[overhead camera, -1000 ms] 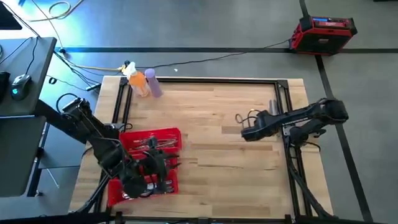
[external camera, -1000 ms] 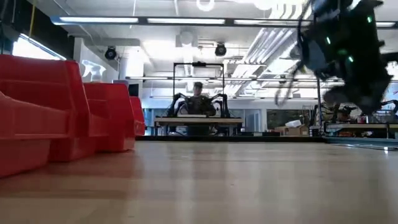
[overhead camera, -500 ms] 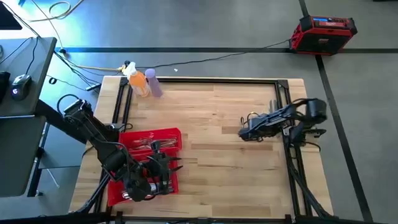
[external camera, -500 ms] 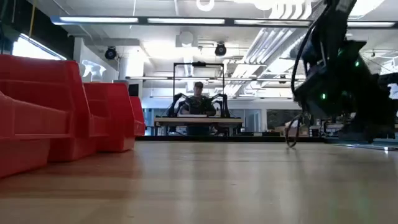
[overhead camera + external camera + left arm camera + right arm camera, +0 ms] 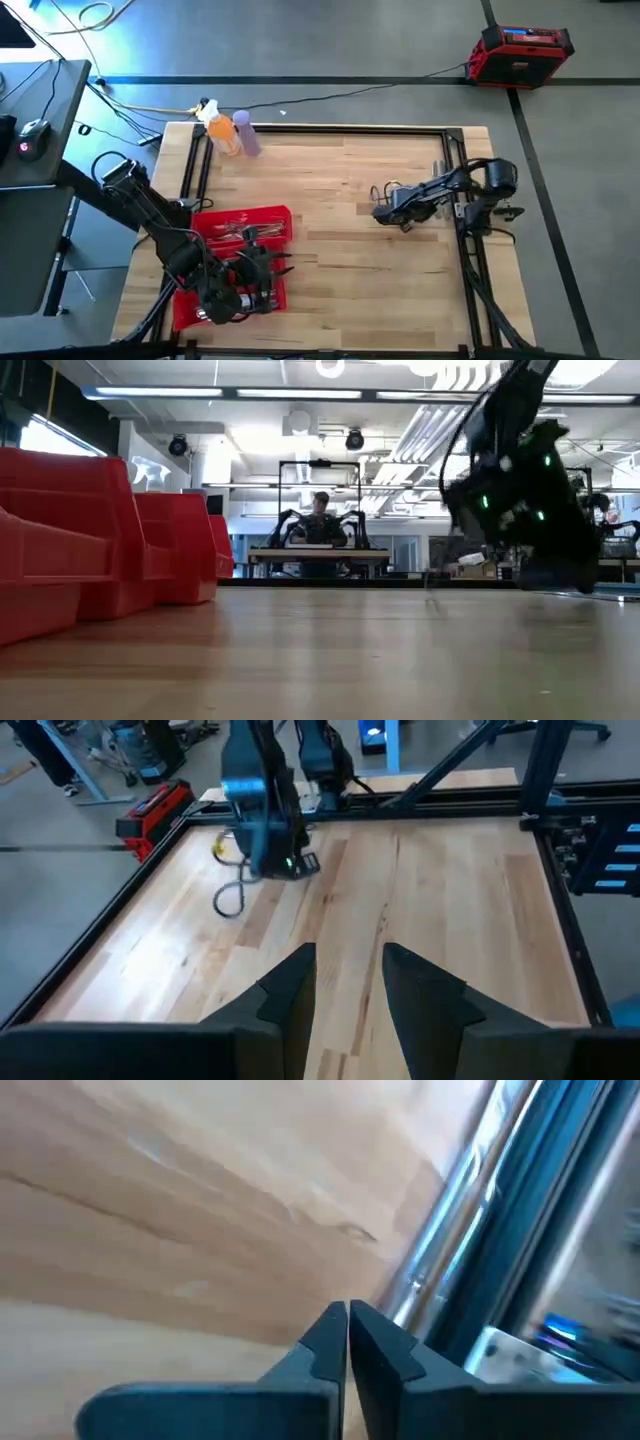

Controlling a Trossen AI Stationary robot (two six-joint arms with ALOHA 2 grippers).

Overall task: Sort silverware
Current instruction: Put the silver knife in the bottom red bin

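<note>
While jumbled together in the red tray at the table's front-left corner, the silverware showed as thin shiny pieces lying mostly in the tray's far compartment, too small to tell forks from knives or spoons. Hovered over the tray's near half, the left gripper, its two dark fingers standing apart with bare wood visible in the gap and nothing held between them. Reached in from the table's right side over bare wood, the right gripper, well apart from the tray; seen from its own wrist, fingertips pressed together, empty, close above the wood beside a metal frame rail. Showed only from above: the tray's contents, plus an orange bottle and a purple bottle standing just beside each other at the far-left corner, a red case on the floor beyond the table, and a desk with a mouse to the left. Showed only from table height: red tray walls at the left edge hiding whatever lay inside, the right arm hanging dark with green lights, and a person seated at another table far back in the room. Showed from the left wrist: the right arm across the table with a loop of cable hanging under it.
</note>
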